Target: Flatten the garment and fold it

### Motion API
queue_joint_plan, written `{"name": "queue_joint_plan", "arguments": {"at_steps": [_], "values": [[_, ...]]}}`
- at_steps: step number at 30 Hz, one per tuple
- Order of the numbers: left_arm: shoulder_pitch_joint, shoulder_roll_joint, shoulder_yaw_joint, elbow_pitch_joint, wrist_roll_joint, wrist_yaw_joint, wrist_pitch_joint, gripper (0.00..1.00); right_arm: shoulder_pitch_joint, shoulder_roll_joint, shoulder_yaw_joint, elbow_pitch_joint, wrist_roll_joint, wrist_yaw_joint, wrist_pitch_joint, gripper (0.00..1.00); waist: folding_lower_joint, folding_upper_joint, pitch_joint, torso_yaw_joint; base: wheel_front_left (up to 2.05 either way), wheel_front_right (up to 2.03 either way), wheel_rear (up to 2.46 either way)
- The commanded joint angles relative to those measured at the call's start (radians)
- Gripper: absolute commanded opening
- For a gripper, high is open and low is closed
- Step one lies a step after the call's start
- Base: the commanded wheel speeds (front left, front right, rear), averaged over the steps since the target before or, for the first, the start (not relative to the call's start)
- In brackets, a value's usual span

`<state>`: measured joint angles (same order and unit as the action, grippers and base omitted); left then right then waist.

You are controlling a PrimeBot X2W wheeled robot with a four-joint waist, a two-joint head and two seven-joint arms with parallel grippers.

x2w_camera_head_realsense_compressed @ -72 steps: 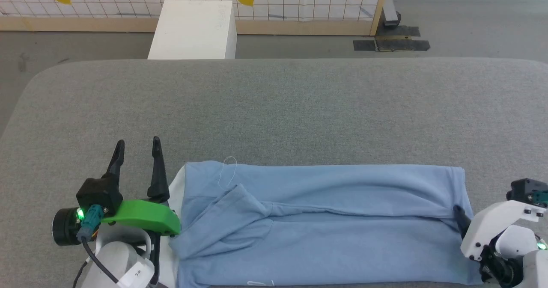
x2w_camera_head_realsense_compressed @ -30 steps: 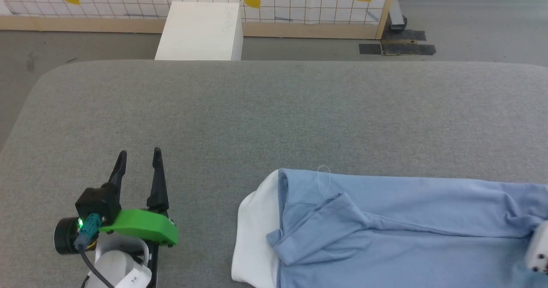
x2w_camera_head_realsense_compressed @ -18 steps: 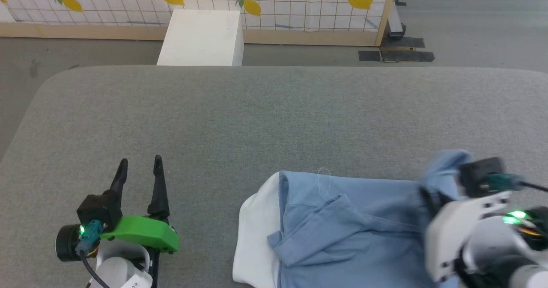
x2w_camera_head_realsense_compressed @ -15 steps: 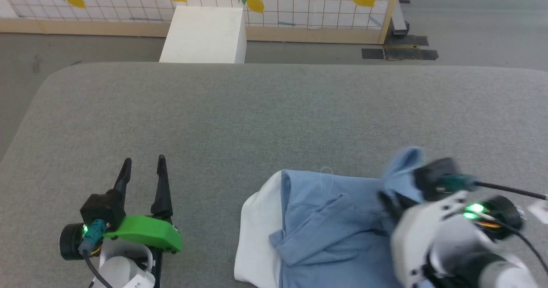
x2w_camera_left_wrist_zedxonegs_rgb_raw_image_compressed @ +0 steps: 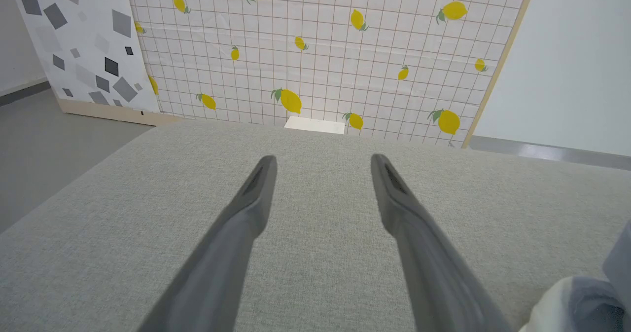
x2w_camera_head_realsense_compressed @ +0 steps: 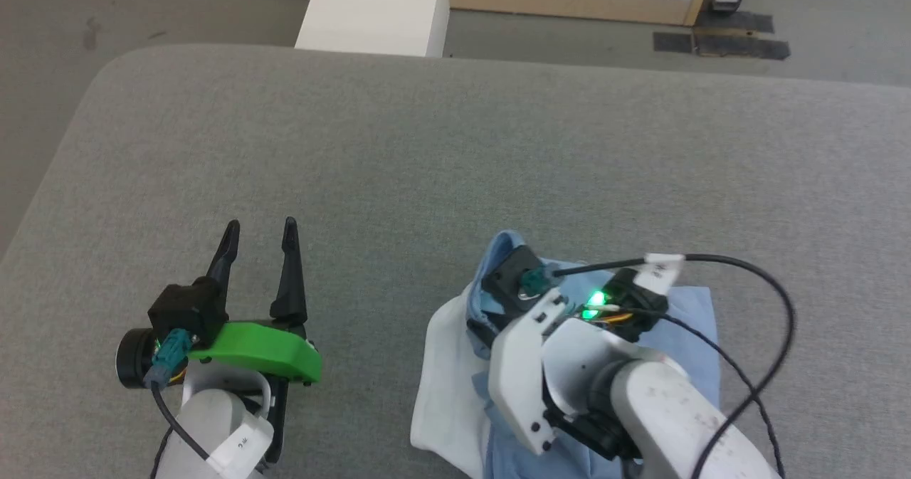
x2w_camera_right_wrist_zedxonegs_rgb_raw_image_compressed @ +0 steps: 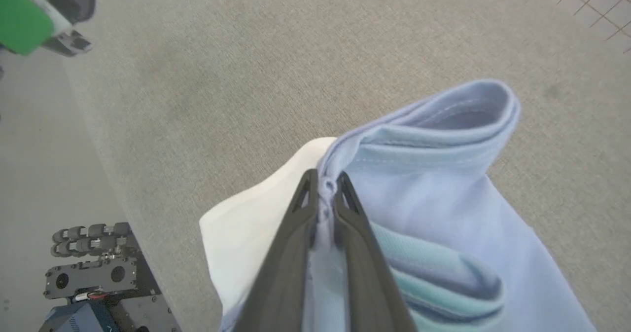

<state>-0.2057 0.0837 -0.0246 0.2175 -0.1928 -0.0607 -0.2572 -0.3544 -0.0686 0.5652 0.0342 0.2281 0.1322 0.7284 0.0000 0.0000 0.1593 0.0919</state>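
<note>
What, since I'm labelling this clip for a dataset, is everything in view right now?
Table: one, grey, before the robot
Shirt: one, light blue with white, doubled over on the table
Box: one, white, on the floor beyond the table
Lemon panel: one, white with yellow lemons, behind the box
Speckled panel: one, white with grey shapes, left of the lemon panel
Machine: one, dark, on the floor beside the table
Left gripper: one, dark fingers, open, over the table left of the shirt
Right gripper: one, dark fingers, shut on the shirt's blue edge
</note>
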Motion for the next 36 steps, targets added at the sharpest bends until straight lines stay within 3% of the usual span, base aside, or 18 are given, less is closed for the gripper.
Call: {"name": "queue_joint_plan", "arguments": {"at_steps": [1, 3, 4, 5, 11, 17, 20, 27, 32, 36], "values": [[-0.017, -0.008, 0.000, 0.002, 0.015, -0.002, -0.005, 1.00, -0.028, 0.009, 0.016, 0.046, 0.015, -0.002, -0.015, 0.00, 0.0000, 0.0000, 0.027, 0.025, 0.00, 0.00, 0.00], [-0.021, -0.011, -0.001, 0.005, 0.016, -0.004, -0.005, 1.00, -0.052, 0.014, 0.035, 0.114, 0.033, -0.002, -0.031, 0.04, 0.0000, 0.0000, 0.033, 0.030, 0.00, 0.00, 0.00], [-0.022, -0.012, -0.001, 0.008, 0.016, -0.005, -0.005, 1.00, -0.061, 0.015, 0.048, 0.139, 0.042, -0.002, -0.036, 0.31, 0.0000, 0.0000, 0.034, 0.032, 0.00, 0.00, 0.00], [-0.023, -0.013, -0.002, 0.010, 0.017, -0.006, -0.005, 1.00, -0.066, 0.016, 0.062, 0.166, 0.058, -0.002, -0.039, 1.00, 0.0000, 0.0000, 0.034, 0.034, 0.00, 0.00, 0.00], [-0.014, -0.016, 0.011, 0.024, 0.021, -0.009, -0.005, 1.00, -0.064, 0.018, 0.123, 0.172, 0.186, -0.002, -0.078, 1.00, 0.0000, 0.0000, 0.014, 0.017, 0.00, 0.00, 0.00], [0.009, -0.014, 0.027, 0.028, 0.027, -0.011, -0.005, 1.00, -0.011, 0.018, 0.056, 0.021, 0.263, -0.002, -0.265, 1.00, 0.0000, 0.0000, -0.030, -0.020, 0.00, 0.00, 0.00], [0.024, -0.012, 0.037, 0.025, 0.028, -0.012, -0.005, 1.00, 0.038, 0.018, -0.032, -0.076, 0.254, -0.002, -0.399, 1.00, 0.0000, 0.0000, -0.051, -0.041, 0.00, 0.00, 0.00], [0.047, -0.009, 0.054, 0.007, 0.031, -0.012, -0.005, 1.00, 0.230, 0.018, -0.367, -0.208, 0.108, -0.002, -0.681, 1.00, 0.0000, 0.0000, -0.073, -0.082, 0.00, 0.00, 0.00], [0.041, -0.009, 0.062, 0.001, 0.029, -0.016, -0.005, 1.00, 0.317, 0.018, -0.548, -0.153, 0.039, -0.002, -0.728, 1.00, 0.0000, 0.0000, -0.069, -0.096, 0.00, 0.00, 0.00], [0.041, -0.011, 0.062, -0.001, 0.031, -0.019, -0.005, 1.00, 0.354, 0.018, -0.607, -0.079, 0.062, -0.002, -0.698, 1.00, 0.0000, 0.0000, -0.068, -0.098, 0.00, 0.00, 0.00]]}}
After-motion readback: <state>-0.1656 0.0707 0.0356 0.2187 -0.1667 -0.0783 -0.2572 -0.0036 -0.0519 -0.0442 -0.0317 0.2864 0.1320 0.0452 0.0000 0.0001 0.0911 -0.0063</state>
